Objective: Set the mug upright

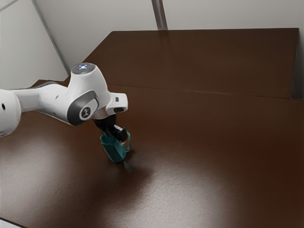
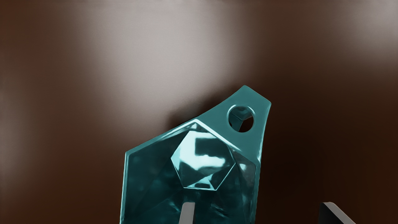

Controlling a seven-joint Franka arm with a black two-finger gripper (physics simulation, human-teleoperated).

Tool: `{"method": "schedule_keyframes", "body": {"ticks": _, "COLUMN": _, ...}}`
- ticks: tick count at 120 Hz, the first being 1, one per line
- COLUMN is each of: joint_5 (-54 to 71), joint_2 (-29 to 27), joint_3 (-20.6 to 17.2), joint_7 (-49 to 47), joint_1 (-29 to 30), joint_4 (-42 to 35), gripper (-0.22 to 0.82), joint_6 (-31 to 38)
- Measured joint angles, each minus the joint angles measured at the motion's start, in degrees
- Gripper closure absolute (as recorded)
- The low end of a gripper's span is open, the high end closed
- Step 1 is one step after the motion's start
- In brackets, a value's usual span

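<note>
Grey walls (image 1: 228,14) stood at the back, so that's the biggest stuff covered, and one had a darker strip (image 1: 160,14) running down it. Next up was the table (image 1: 213,142), a dark glossy brown with a thin seam across it and some pretty hefty glare patches. The white arm (image 1: 47,99) came in from the exterior view's left and bent down toward the table.

At the end of it, the black hand (image 1: 115,137) pointed down at the mug's mouth. It was released, not grasping anything: its fingers were spread wide, one over the inside of the mug and the other outside, past the wall, with space on both sides of that wall in the wrist view.

The teal mug (image 1: 114,151) was on the table right under the hand, base down and mouth up as far as I could tell. Couldn't swear it was perfectly level, though. Faceted sides, narrower toward the base, angular rim. Its handle (image 1: 128,141) was toward the exterior view's right, and the wrist view had a shiny six-sided bottom (image 2: 203,160) down inside. Smallest bit was a round hole (image 2: 241,119) through the flat top of the handle.
</note>
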Motion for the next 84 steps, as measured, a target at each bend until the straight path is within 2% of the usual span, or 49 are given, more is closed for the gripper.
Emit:
{"method": "schedule_keyframes", "body": {"ticks": 11, "joint_5": -0.36, "joint_2": -2.13, "joint_3": 0.01, "joint_7": -0.16, "joint_1": -0.48, "joint_4": 0.62, "gripper": 0.12, "joint_6": -0.91}}
{"method": "schedule_keyframes", "body": {"ticks": 25, "joint_5": -2.93, "joint_2": -1.89, "joint_3": 0.0, "joint_7": -0.54, "joint_1": -0.23, "joint_4": 4.79, "gripper": 0.08, "joint_6": -4.77}}
{"method": "schedule_keyframes", "body": {"ticks": 84, "joint_5": -5.74, "joint_2": 8.61, "joint_3": 0.17, "joint_7": -4.24, "joint_1": 2.04, "joint_4": 34.46, "gripper": 0.02, "joint_6": -29.95}}
